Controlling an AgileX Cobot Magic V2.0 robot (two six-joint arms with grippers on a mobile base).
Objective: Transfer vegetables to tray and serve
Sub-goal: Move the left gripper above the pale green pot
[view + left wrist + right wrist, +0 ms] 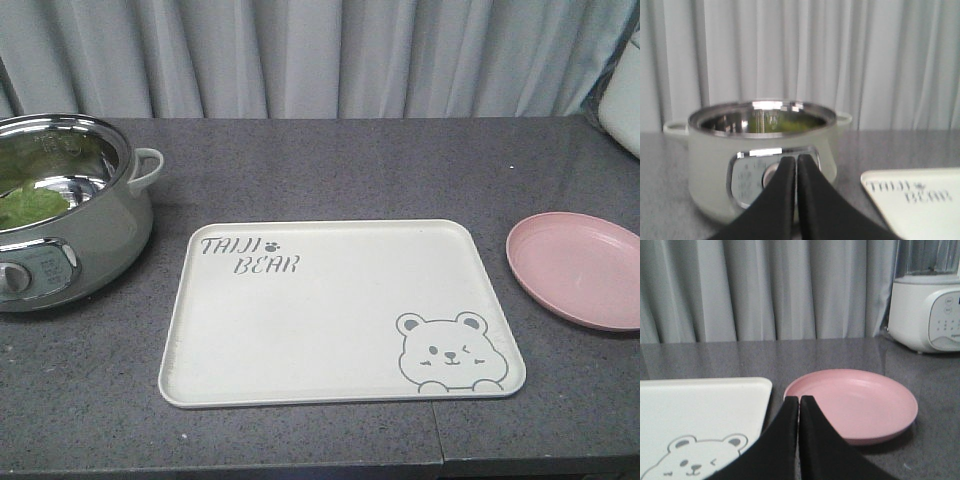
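The left tool (796, 161) had its two black, smooth, tapering fingers pressed together with only a hairline seam between them. It gripped nothing and touched nothing, and it hung in front of the pot (110, 245). The right tool (799, 401) was closed the same way, tip against tip and empty, above the gap between the tray (330, 330) and the pink plate (580, 265).

The lettuce leaf (30, 205), bright green and crinkled, lay inside the pot at the left end of the worktop (350, 165). It rested against the mirror-bright steel lining and was well apart from the tray. The pot was round, with a pale grey-green matte wall, a polished metal rim, small loop handles and a control panel with a dial on its front.

The tray was a cream rectangle with rounded corners and a low raised lip, printed with grey lettering and a winking bear. The plate was round, shallow and matte. The worktop was dark grey and finely speckled. A pleated grey curtain (300, 50) hung behind it, and a glossy white appliance (930, 315) stood at the far right.
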